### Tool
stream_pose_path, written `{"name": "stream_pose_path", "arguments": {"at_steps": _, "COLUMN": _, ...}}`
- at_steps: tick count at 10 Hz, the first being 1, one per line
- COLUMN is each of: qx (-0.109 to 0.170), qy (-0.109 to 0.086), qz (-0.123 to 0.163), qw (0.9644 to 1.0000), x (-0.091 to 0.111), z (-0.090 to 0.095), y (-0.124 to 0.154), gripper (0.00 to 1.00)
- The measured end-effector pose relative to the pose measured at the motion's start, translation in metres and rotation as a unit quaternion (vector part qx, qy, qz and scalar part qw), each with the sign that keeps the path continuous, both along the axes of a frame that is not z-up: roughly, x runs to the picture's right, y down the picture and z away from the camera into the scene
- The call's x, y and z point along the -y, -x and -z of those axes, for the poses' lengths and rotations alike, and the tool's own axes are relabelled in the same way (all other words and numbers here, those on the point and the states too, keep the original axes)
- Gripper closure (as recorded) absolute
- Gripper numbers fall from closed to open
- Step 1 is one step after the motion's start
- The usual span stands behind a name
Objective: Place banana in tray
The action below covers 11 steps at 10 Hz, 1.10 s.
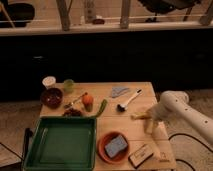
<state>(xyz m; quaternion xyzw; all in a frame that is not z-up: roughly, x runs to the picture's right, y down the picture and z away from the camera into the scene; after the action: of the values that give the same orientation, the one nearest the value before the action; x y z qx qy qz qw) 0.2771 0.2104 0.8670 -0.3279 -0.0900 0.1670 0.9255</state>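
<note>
A small yellow banana (138,117) lies on the wooden table (150,142) right of centre. My gripper (149,123), at the end of the white arm (182,111) that comes in from the right, is right at the banana's right end, touching or almost touching it. I cannot tell whether it holds the banana. The green tray (61,142) sits at the table's front left, about a hand's width left of the banana, with nothing visible in it.
At the back left stand a white cup (49,81), a green cup (68,85) and a dark red bowl (51,97). An orange item (88,102), a green vegetable (101,108), a brush (128,100) and a grey cloth (119,91) lie mid-table. An orange bowl with a blue sponge (115,146) is in front.
</note>
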Motion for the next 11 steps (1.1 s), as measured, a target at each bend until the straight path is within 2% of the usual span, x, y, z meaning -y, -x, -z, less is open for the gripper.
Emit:
{"name": "stream_pose_path", "arguments": {"at_steps": 4, "qx": 0.001, "qy": 0.002, "qz": 0.000, "qw": 1.0000, "x": -0.001, "z": 0.000, "y": 0.001, "gripper": 0.20}}
{"name": "stream_pose_path", "arguments": {"at_steps": 11, "qx": 0.013, "qy": -0.014, "qz": 0.024, "qw": 0.9995, "x": 0.002, "z": 0.004, "y": 0.017, "gripper": 0.22}}
